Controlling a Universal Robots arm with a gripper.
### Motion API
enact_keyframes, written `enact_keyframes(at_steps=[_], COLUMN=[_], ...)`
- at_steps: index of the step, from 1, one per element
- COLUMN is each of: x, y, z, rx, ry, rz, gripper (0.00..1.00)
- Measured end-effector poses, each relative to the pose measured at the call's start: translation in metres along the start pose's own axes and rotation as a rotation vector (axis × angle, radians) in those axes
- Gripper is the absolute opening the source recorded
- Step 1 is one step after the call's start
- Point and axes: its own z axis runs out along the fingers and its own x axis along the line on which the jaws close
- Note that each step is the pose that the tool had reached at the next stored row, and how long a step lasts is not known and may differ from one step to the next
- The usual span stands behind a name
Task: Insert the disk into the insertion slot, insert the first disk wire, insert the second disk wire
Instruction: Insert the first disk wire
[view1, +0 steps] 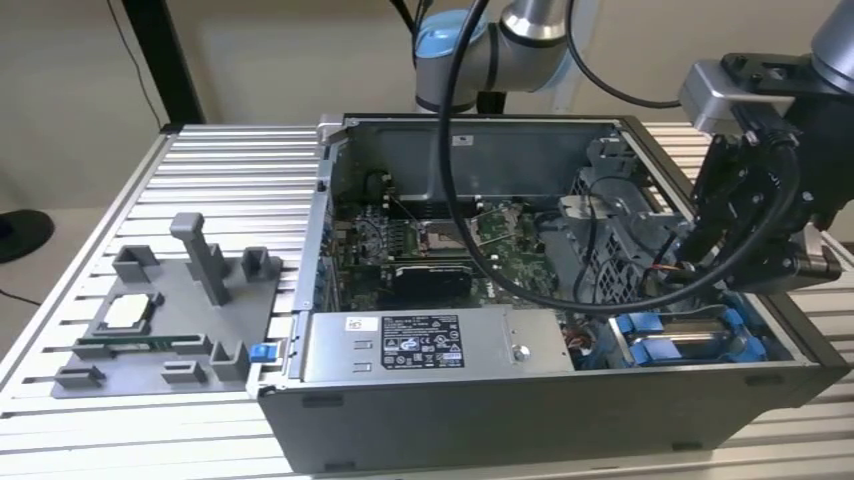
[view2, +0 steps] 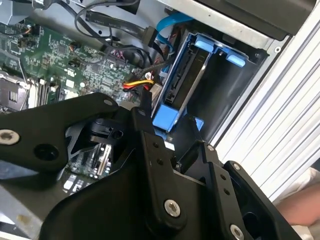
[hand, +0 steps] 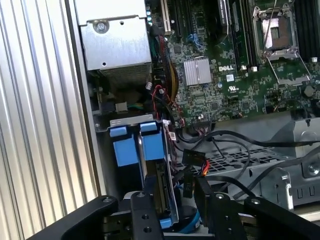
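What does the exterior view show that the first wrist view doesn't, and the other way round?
Exterior view: the grey parts tray on the ribbed table beside the case, plus the arm above.
First wrist view: the disk on edge in its blue carrier, with a black wire plug beside it.
Both: the circuit board and the blue-railed slot.

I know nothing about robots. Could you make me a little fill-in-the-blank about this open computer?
1. The disk sits in the insertion slot, clipped in a ____ plastic frame.
2. In the exterior view, the gripper hangs over the computer case toward that view's ____.
3. The power-supply box carries a black-and-____ label.
Missing words: blue; right; white.
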Motion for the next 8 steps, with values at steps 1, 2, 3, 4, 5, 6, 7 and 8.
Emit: enact_keyframes(at_steps=[1,2,3,4,5,6,7,8], x=[-0.0003,-0.0006,-0.0010,-0.0015,-0.0020,-0.0026,-0.0032,-0.0038], y=[0.0000,0.0000,0.0000,0.0001,0.0001,0.0002,0.0003,0.0003], z=[0.0006,0.0013,0.0019,0.0025,0.0035,0.0045,0.0054,0.0063], rx=[0.0002,0.0003,0.0004,0.0004,0.0004,0.0004,0.0004,0.0004], ry=[-0.0011,-0.0023,-0.0033,-0.0042,-0.0051,-0.0063,-0.0073,-0.0082], rz=[0.004,0.007,0.010,0.012,0.013,0.015,0.016,0.018], gripper=[1.00,1.00,1.00,1.00,1.00,1.00,1.00,1.00])
